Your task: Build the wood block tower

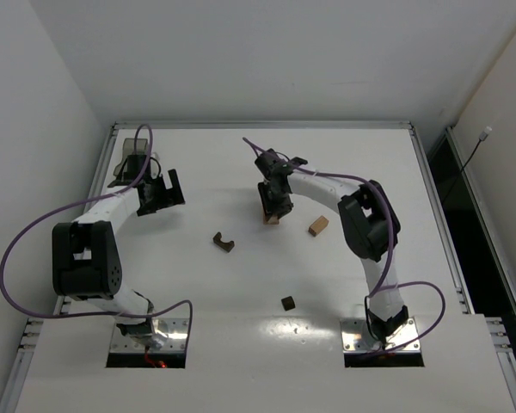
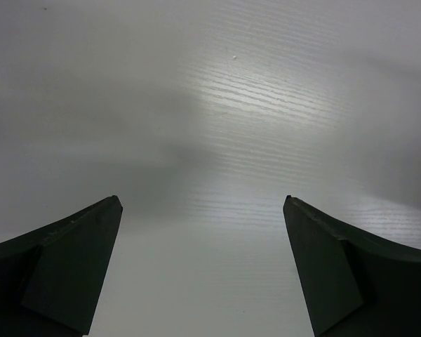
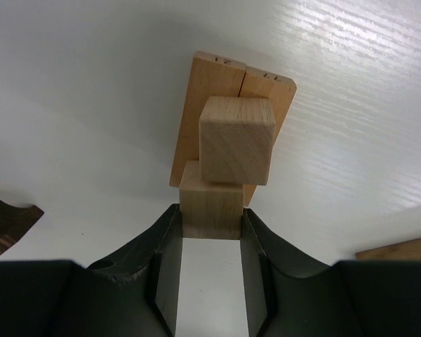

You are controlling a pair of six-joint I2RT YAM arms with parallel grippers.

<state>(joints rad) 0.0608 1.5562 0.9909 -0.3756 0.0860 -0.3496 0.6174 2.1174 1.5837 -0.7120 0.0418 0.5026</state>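
Observation:
The wood block tower (image 1: 272,218) stands at the table's middle. In the right wrist view it has two flat tan blocks (image 3: 217,84) lying side by side as a base. A tan cube (image 3: 236,140) is over them. It overlaps a second tan cube (image 3: 210,200). My right gripper (image 3: 210,214) is shut on the sides of that second cube; from above the gripper (image 1: 275,203) covers most of the tower. My left gripper (image 1: 162,194) is open and empty over bare table at the back left; its jaws stand wide apart in the left wrist view (image 2: 203,203).
A loose tan block (image 1: 318,225) lies right of the tower, its edge showing in the right wrist view (image 3: 400,249). A dark brown arch piece (image 1: 224,243) lies to the tower's left and a small dark cube (image 1: 287,302) nearer the bases. A grey bin (image 1: 129,159) sits at the back left.

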